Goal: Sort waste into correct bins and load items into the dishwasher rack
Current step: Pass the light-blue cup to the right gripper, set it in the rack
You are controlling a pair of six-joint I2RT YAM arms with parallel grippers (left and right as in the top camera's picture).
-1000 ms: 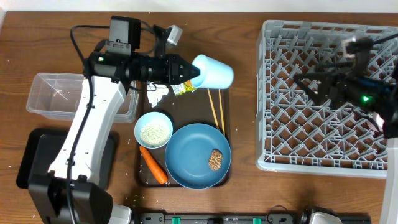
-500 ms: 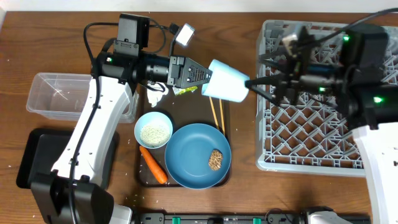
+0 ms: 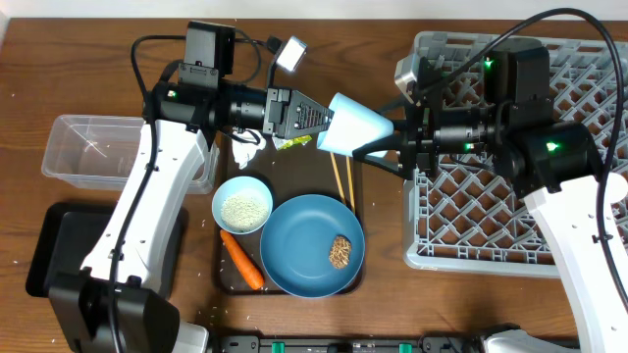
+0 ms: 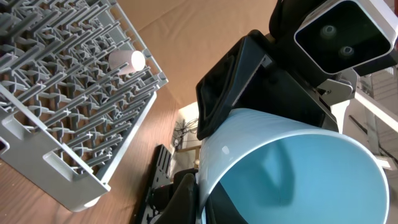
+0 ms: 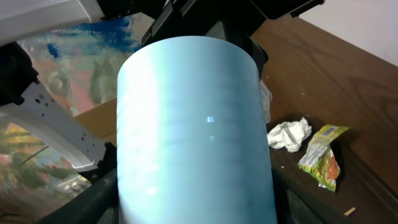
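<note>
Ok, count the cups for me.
2. A light blue cup is held in midair by the left hand; a pale cup lies in the rack. The right arm could hide more.

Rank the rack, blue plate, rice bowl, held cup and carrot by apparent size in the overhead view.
1. dishwasher rack
2. blue plate
3. rice bowl and held cup, about alike; the cup is off the table, nearer the camera, so no ranking between them
4. carrot, smallest
</note>
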